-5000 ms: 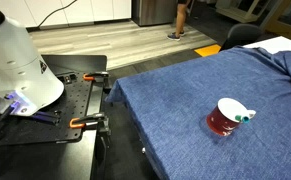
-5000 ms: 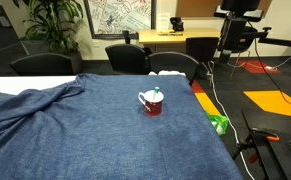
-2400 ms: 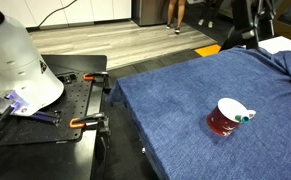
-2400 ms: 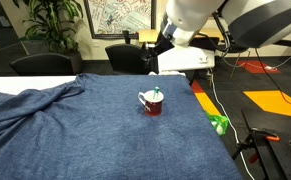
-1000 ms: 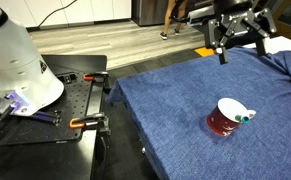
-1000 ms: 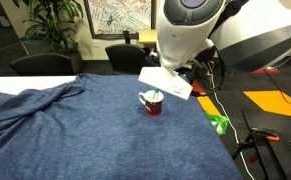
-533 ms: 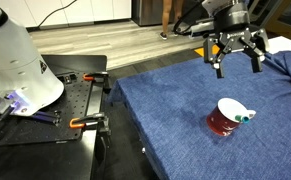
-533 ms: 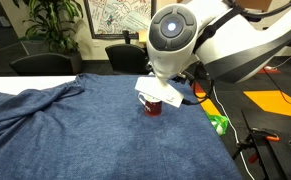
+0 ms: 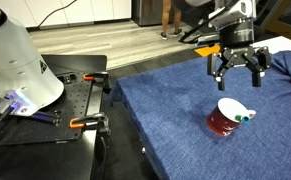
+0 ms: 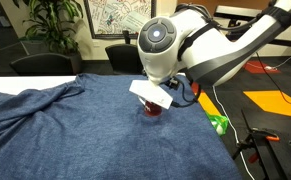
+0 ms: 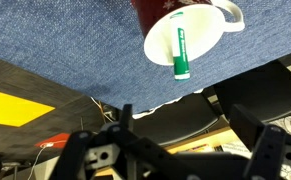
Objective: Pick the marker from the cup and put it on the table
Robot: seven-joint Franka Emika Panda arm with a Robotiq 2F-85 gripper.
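Note:
The dark red cup (image 9: 223, 120) stands on the blue cloth table (image 9: 170, 125), with the marker (image 9: 243, 118) lying across its white rim, teal end out. My gripper (image 9: 238, 80) is open and empty, hanging above and slightly behind the cup. In the wrist view the cup (image 11: 160, 10) is at the top, the marker (image 11: 180, 50) lies across its white inside, and my gripper (image 11: 170, 160) is spread wide at the bottom. In an exterior view my arm (image 10: 160, 45) hides most of the cup (image 10: 155, 110).
A black bench (image 9: 70, 110) with orange clamps and the white robot base (image 9: 15, 60) stand beside the table. The cloth is bunched at one end (image 10: 25, 100). Office chairs (image 10: 45, 62) stand behind the table. A green object (image 10: 218, 124) lies on the floor.
My arm has swung in over the table and come down toward the cup. The cup and marker have not moved.

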